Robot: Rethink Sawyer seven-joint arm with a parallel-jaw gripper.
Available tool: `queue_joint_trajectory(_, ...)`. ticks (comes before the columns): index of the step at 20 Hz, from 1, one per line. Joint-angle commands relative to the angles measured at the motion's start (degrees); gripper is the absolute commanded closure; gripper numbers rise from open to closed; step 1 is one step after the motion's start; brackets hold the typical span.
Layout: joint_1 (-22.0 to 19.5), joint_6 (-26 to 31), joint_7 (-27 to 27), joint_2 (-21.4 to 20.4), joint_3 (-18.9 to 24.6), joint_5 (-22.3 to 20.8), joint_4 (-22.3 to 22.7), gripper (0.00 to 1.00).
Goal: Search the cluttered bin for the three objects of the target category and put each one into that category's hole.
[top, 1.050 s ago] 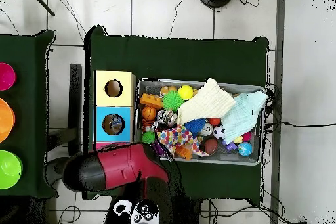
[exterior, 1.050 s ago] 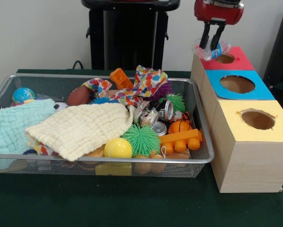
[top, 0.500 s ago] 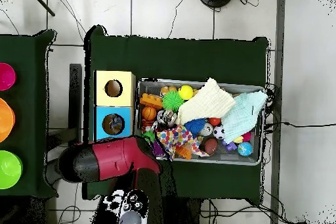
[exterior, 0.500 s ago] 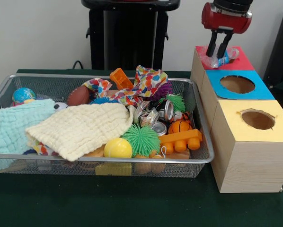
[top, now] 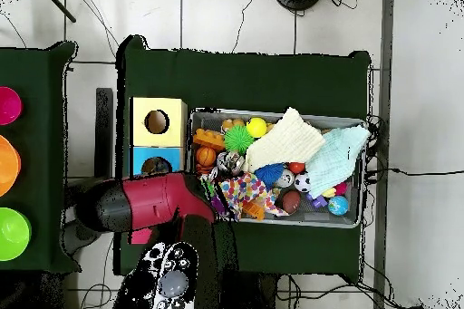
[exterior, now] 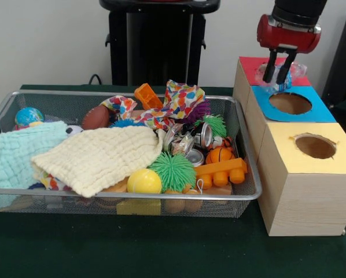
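Observation:
My gripper hangs at the top right, over the seam between the red-topped box and the blue-topped box. It is shut on a crumpled clear plastic item with a bit of blue on it, which bulges around the fingers just behind the blue box's hole. The red box's hole is hidden behind the gripper and the plastic. In the overhead view the red arm covers the red box and the gripper; the blue box shows only in part.
A yellow-topped box with its own hole stands nearest. The wire bin holds a cream cloth, a mint cloth, a green spiky ball, a yellow ball, shiny cans and several toys.
The gripper has carried the plastic item from over the red box's hole toward the blue box, rightward in the front view. The bin's contents have not moved.

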Motion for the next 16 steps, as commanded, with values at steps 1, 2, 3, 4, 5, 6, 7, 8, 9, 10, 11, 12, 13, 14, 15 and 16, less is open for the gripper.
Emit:
queue_joint_trajectory(1,-0.36,3.23,12.19,4.79,0.08,2.83,-8.18,1.00)
queue_joint_trajectory(2,-0.33,3.44,12.13,5.19,0.04,3.02,-8.82,1.00)
queue_joint_trajectory(3,-0.29,3.64,12.07,5.59,0.00,3.22,-9.46,1.00)
queue_joint_trajectory(4,-0.19,3.56,12.07,5.74,-0.10,3.37,-9.53,1.00)
queue_joint_trajectory(5,-0.11,3.67,12.01,5.92,-0.20,3.49,-9.78,1.00)
queue_joint_trajectory(6,-0.12,3.37,11.93,6.03,-0.24,3.57,-9.62,1.00)
queue_joint_trajectory(7,-0.25,3.01,11.79,6.38,-0.13,3.72,-9.66,1.00)
queue_joint_trajectory(8,-0.28,2.13,11.78,6.62,-0.15,3.70,-9.20,1.00)
queue_joint_trajectory(9,-0.35,1.48,11.77,7.05,-0.12,3.75,-9.19,1.00)
queue_joint_trajectory(10,-0.53,0.67,11.65,7.25,-0.03,3.76,-8.78,1.00)
queue_joint_trajectory(11,-0.61,0.08,11.62,7.51,0.03,3.79,-8.65,1.00)
queue_joint_trajectory(12,-0.65,-0.16,11.57,7.47,0.06,3.83,-8.42,1.00)
queue_joint_trajectory(13,-0.68,-0.40,11.51,7.44,0.09,3.88,-8.20,1.00)
queue_joint_trajectory(14,-0.65,-0.35,11.39,7.10,0.04,3.94,-7.84,1.00)
queue_joint_trajectory(15,-0.61,-0.15,11.25,6.85,-0.02,4.03,-7.70,1.00)
queue_joint_trajectory(16,-0.57,-0.05,11.18,6.83,-0.10,4.11,-7.75,1.00)
